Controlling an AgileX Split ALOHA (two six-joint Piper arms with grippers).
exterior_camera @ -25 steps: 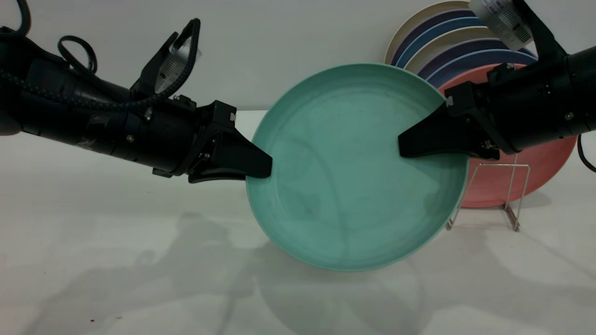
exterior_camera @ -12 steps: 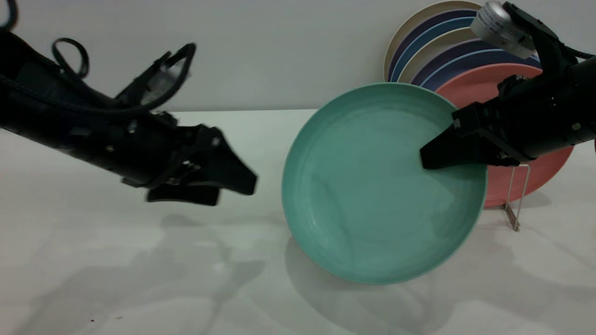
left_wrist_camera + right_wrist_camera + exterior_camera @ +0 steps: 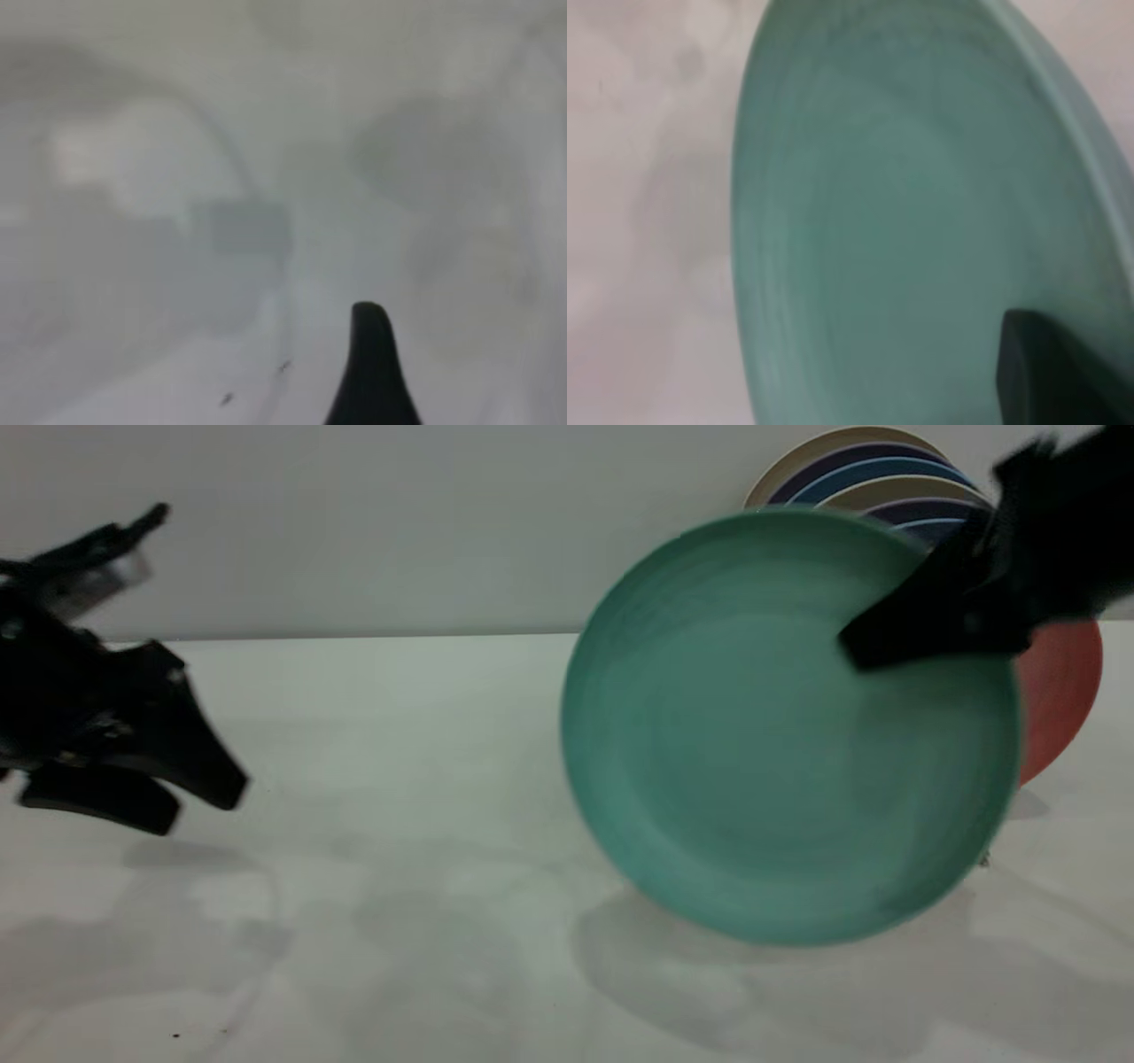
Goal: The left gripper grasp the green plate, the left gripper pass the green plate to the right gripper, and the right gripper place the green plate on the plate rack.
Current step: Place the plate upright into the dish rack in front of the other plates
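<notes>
behind the right gripper (image 3: 873, 646) stand blue plates (image 3: 873, 480) and a pink plate (image 3: 1059, 695), mostly hidden by the green plate (image 3: 780, 735). a white table (image 3: 399, 717) lies under it all, with a pale wall (image 3: 399, 522) behind. the green plate is round, dull teal, with faint rings. the right gripper pinches its upper rim and holds it tilted above the table. the left gripper (image 3: 190, 797) is far off to the side, fingers apart, holding nothing.

The round teal-green plate (image 3: 780, 735) hangs tilted almost upright above the table (image 3: 399, 886), its hollow face toward the camera. The right end effector (image 3: 864, 646) is clamped on its upper right rim, holding it alone.
</notes>
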